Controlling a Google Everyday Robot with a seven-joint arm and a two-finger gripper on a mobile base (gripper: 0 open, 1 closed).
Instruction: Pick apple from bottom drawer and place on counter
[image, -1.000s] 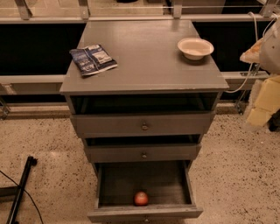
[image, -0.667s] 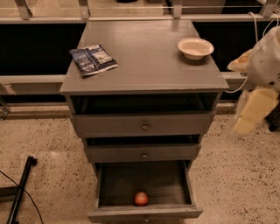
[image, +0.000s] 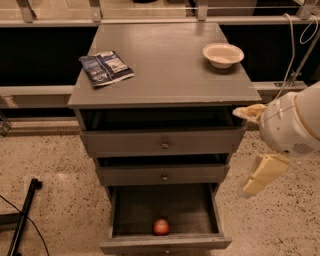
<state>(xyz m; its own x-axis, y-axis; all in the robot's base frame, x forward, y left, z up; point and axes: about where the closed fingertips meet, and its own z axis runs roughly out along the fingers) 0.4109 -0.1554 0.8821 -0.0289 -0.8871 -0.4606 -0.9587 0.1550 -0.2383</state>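
Observation:
The apple (image: 161, 226), small and red-orange, lies at the front middle of the open bottom drawer (image: 165, 245), against its front wall. The counter (image: 165, 70) is the flat grey top of the cabinet. My gripper (image: 262, 174) hangs at the right side of the cabinet, level with the middle drawer, on the white rounded arm (image: 295, 125). It is above and to the right of the apple and outside the drawer. It touches nothing that I can see.
A cream bowl (image: 223, 54) stands at the counter's back right and a dark blue snack bag (image: 105, 68) lies at its left. The two upper drawers (image: 163, 144) stand slightly open. A black stand (image: 22, 217) and cable lie on the speckled floor at the left.
The arm has swung left and downward from the right edge, bringing the gripper close beside the cabinet's right side. The apple, bowl and bag have not moved.

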